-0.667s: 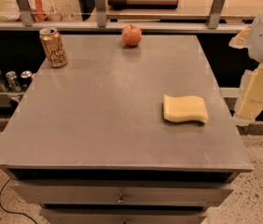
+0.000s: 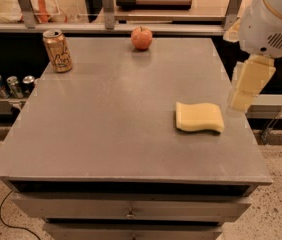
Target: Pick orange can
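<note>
The orange can [image 2: 57, 50] stands upright at the far left corner of the grey table [image 2: 111, 124]. It is orange-gold with a silver top and pale cursive lettering. My gripper [image 2: 247, 86] hangs from the white arm at the right edge of the table, just above and right of a yellow sponge. It is far from the can, across the whole width of the table, and holds nothing that I can see.
A red-orange apple [image 2: 141, 38] sits at the far edge near the middle. A yellow sponge [image 2: 199, 117] lies on the right side. Small silver cans [image 2: 8, 85] stand on a lower shelf to the left. A railing and counter run behind the table.
The arm and gripper have moved a little left, in toward the table's right edge. The can, apple and sponge have not moved.
</note>
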Available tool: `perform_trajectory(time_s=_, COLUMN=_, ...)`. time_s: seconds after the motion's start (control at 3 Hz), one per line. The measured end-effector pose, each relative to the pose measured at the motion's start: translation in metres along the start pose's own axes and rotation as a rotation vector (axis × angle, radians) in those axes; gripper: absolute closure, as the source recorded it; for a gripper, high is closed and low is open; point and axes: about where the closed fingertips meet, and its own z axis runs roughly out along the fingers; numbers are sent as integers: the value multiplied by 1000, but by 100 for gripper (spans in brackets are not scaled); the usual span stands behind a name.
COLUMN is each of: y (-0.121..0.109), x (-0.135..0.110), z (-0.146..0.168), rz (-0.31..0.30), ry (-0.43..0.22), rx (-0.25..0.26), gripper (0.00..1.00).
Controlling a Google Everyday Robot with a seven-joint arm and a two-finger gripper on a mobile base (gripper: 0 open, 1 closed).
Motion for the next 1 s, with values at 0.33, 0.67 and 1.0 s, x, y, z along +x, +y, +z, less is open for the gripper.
perform_trajectory(time_s=0.33, y=-31, x=-39, z=19, rz=19, ry=-83, rx=1, gripper=0)
perform_trajectory(time_s=0.67, y=-55, x=-85, z=45, rz=139, ry=-198, rx=-9, gripper=0)
perform_trajectory(time_s=1.0, y=-55, x=-85, z=45, rz=136, ry=-198, rx=-9, gripper=0)
